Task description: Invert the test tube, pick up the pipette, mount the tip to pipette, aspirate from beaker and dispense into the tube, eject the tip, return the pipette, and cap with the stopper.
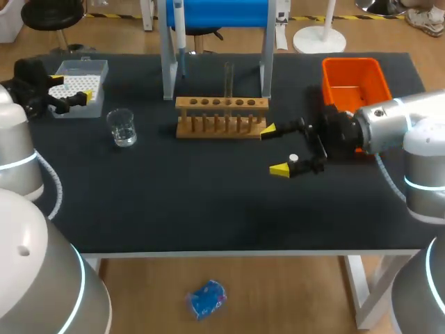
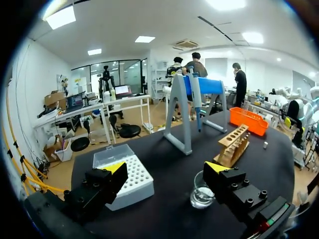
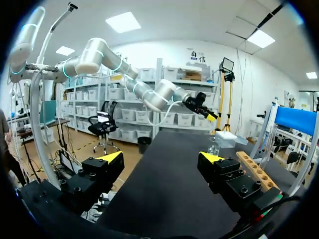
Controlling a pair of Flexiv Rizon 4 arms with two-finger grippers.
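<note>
- A light wooden rack (image 1: 221, 118) with a row of holes stands near the middle of the black table (image 1: 208, 209). The thin clear glass test tube (image 1: 228, 80) stands upright in one of its middle holes. I cannot tell which end of it is up.
- At 12 o'clock from the rack is a stand with grey legs and a blue top (image 1: 219, 14). The white and blue pipette (image 1: 179, 28) hangs at its left end.
- At 9 o'clock from the rack stands the small clear glass beaker (image 1: 122, 129).
- At 10 o'clock is the white tip box with a clear lid (image 1: 80, 87). The left gripper (image 1: 69, 88) hangs on the box's 9 o'clock side, its fingers wide apart with nothing between them.
- The right gripper (image 1: 274, 149) is well above the table at 4 o'clock from the rack, its fingers wide apart. One yellow tip is near the rack's right end.
- The small white stopper (image 1: 294, 158) lies on the table well below these fingers.
- An orange plastic bin (image 1: 354, 80) stands at 2 o'clock from the rack, beside the right arm.
</note>
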